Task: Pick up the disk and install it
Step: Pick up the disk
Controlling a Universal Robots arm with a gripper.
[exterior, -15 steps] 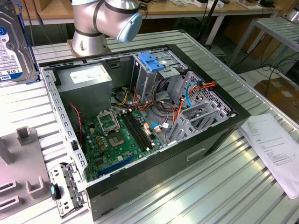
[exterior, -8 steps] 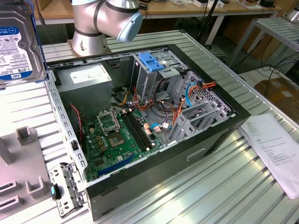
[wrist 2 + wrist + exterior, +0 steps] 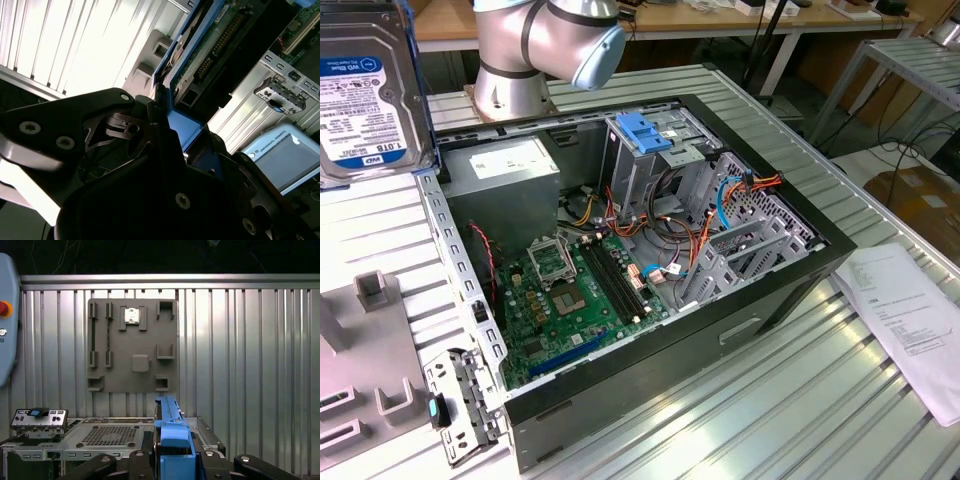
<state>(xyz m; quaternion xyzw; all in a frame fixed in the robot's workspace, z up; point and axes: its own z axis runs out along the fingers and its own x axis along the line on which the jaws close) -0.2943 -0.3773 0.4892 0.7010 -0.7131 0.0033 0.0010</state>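
The claw [image 3: 172, 447] is clamped on the disk [image 3: 365, 90], its black fingers [image 3: 148, 442] pressing either side of the blue carrier rail in the first wrist view. In the exterior view the disk hangs at the exterior view's left, white label facing the camera, apart from the open computer case [image 3: 650, 260] on the ribbed metal worktop [image 3: 820, 400].

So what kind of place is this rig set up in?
Probably a robotics lab bench: an open desktop PC case with a bare motherboard lies on a slatted aluminium table, a grey fixture board beside it, workbenches behind.
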